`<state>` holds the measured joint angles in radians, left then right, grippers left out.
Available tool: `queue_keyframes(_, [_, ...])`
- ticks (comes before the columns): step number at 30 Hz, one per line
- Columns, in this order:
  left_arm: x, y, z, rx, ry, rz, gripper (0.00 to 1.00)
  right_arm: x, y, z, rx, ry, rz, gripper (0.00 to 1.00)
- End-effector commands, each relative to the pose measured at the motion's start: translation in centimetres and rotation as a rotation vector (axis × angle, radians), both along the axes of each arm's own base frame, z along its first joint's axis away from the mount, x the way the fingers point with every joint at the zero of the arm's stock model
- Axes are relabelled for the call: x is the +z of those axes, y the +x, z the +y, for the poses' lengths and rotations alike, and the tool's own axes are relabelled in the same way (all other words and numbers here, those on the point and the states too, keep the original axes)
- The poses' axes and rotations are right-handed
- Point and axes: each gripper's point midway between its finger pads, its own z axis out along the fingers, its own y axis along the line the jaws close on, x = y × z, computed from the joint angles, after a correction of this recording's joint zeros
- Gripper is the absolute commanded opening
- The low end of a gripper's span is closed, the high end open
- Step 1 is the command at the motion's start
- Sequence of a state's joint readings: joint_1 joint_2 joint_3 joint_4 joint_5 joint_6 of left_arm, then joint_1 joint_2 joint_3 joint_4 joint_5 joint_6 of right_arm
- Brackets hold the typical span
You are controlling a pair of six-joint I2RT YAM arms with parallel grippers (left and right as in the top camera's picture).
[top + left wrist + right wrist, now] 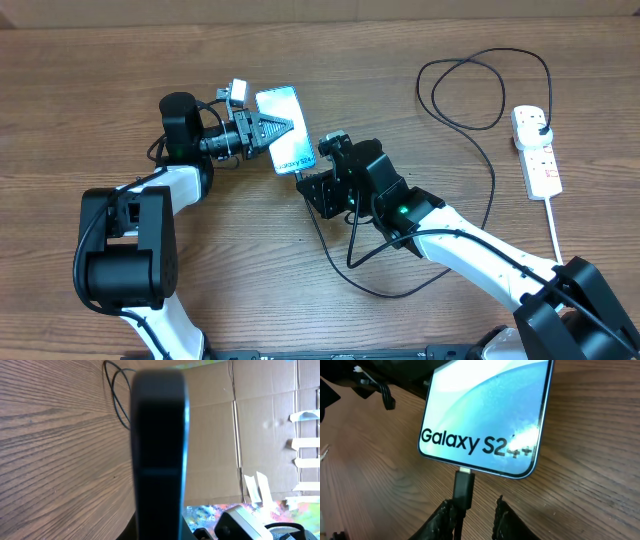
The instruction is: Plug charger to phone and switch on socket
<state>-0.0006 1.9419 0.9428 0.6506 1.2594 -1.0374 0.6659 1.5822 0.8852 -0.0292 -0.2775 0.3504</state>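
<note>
The phone (277,102) is held above the table's middle, light-blue screen lit, with my left gripper (272,128) shut on its sides. In the left wrist view the phone (159,450) is a dark blurred slab that hides the fingers. The charger's connector (464,487) sits at the port in the phone's (485,415) bottom edge. My right gripper (475,506) is open around it; the connector rests against the left finger and the right finger stands apart. The black cable (480,120) loops right to the plug in the white socket (540,165).
The socket's thick white cord (553,230) runs toward the front right edge. Slack black cable (350,270) curls under my right arm. Cardboard panels (225,435) stand beyond the table in the left wrist view.
</note>
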Motion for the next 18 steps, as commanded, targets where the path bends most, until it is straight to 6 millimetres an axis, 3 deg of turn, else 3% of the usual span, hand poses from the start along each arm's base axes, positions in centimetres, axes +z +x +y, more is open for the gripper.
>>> queue_keyframes(1, [0.45,-0.27,-0.39,-0.028,-0.007,-0.015,0.04,0.69,0.46,-0.12,-0.013,0.006,-0.027,0.26])
queue_keyframes(18, [0.45,-0.29,-0.4,-0.026,-0.015,0.012,0.04,0.7,0.28,0.31,0.009,0.024,-0.022,0.24])
